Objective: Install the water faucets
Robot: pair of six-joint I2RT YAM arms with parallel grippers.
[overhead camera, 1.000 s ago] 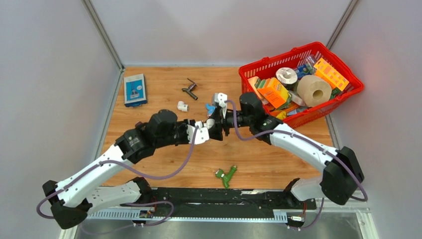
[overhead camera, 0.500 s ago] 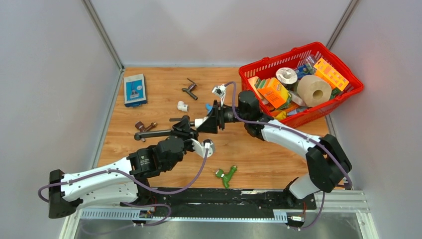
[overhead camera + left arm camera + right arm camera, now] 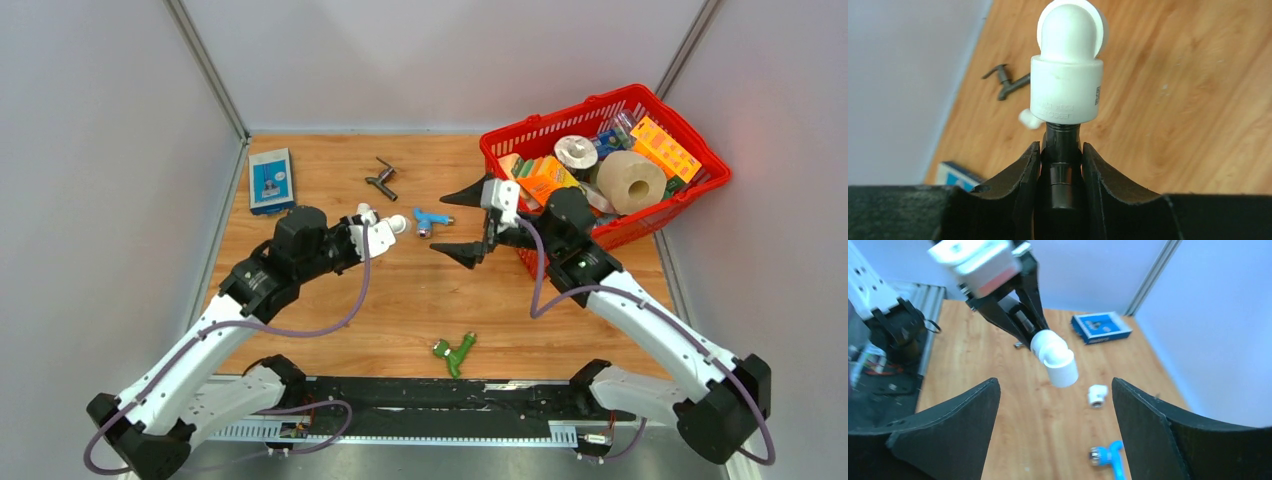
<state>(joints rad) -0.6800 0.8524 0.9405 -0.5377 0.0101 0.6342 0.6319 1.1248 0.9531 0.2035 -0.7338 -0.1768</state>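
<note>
Wood-grain table from above: showing the green faucet (image 3: 453, 352) lying alone at lower centre of the top view, just beyond the arm bases. Clenching the left gripper (image 3: 1060, 150) on a dark stem (image 3: 1062, 134), with the jaws pressing both its sides at the middle of the left wrist view. Carrying a white elbow fitting (image 3: 1066, 75) on the tip of that stem, raised off the boards. Not revealing whether the stem belongs to a faucet. Holding the right gripper (image 3: 1055, 385) released, with the jaws spread wide and gripping nothing, tips pointing left in the top view. Framing the fitting between the two black fingers (image 3: 948, 415) in the right wrist view, apart from both.

Showing the blue-handled faucet (image 3: 430, 218) lying on the boards at centre of the top view, seen through the gap between the spread jaws. Showing a second white elbow (image 3: 1097, 395) loose on the table near it. Further up the top view, showing the dark-grey faucet (image 3: 381, 179) lying at upper centre. Also showing a blue box (image 3: 271, 180) lying flat at upper left and a red basket (image 3: 560, 115) crammed with packets and rolls at upper right.
</note>
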